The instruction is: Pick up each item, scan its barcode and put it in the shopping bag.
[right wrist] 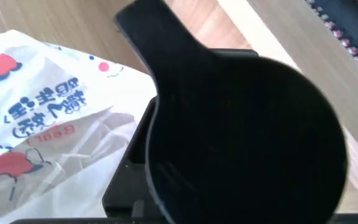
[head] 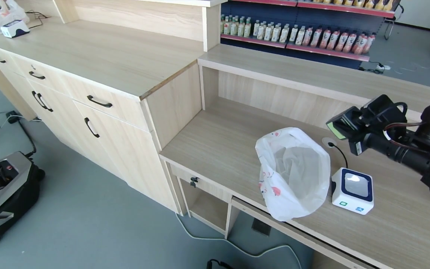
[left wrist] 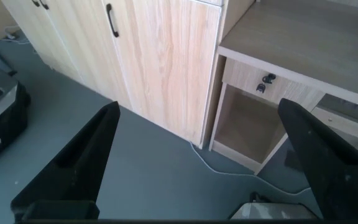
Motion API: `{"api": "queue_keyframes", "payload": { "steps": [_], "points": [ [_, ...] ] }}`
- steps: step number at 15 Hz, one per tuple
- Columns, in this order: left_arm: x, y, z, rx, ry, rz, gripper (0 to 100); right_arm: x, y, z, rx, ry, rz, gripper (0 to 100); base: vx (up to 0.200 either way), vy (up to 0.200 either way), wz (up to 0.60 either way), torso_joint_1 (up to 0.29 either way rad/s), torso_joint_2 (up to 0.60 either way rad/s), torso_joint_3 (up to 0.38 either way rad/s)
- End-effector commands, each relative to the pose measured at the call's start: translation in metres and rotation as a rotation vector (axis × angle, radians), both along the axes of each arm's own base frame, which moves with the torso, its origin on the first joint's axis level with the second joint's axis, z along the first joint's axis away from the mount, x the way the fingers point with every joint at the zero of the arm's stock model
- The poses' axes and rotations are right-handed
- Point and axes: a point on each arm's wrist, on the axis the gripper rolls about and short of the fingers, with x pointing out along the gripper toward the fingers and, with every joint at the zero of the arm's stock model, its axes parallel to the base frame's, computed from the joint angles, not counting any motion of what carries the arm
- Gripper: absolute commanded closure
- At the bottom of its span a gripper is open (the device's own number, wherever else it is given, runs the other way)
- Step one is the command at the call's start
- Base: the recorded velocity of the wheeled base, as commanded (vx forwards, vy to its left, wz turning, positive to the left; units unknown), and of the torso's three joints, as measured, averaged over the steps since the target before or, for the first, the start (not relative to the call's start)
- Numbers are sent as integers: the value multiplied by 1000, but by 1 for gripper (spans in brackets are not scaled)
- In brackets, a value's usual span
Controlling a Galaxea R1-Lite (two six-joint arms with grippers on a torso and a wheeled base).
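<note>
The long light-wood counter [head: 222, 145] is the largest thing in front of me. It steps down from a taller run of drawers. On its lower level, near the front edge, stands the white thin-plastic shopping bag with red cartoon prints [head: 293, 172], its mouth open upward. Just beside the bag, on my right, sits the white cube scanner with a dark-blue-framed window [head: 353, 189]. Its black cable runs back to a hole in the counter.

My right gripper [head: 345, 130] hangs above the counter, behind the bag and scanner. A small dark block with a pale green face [head: 335, 129] shows at its tip. It is an item, and those jaws are pinching it.

My left gripper [left wrist: 197, 155] is out over the grey floor beside the counter, jaws spread wide and holding nothing.

I judge the bag to be light, limp and slippery. A push on its side would fold or slide it, so items should drop in through the mouth from above. If it needs steadying, I would pinch the rim.
</note>
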Motion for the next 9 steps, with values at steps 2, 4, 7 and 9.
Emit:
{"api": "queue_keyframes", "payload": {
  "steps": [2, 4, 7, 9],
  "points": [
    [0, 0, 0, 0, -1, 0, 0, 26, 15, -37, 51, 128, 39, 100, 0, 0, 0, 0, 0, 0],
    [0, 0, 0, 0, -1, -1, 0, 38, 22, -66, 132, 235, 50, 100, 0, 0, 0, 0, 0, 0],
    [0, 0, 0, 0, -1, 0, 0, 52, 33, -93, 209, 330, 64, 100, 0, 0, 0, 0, 0, 0],
    [0, 0, 0, 0, -1, 0, 0, 58, 35, -106, 226, 362, 64, 100, 0, 0, 0, 0, 0, 0]
  ]
}}
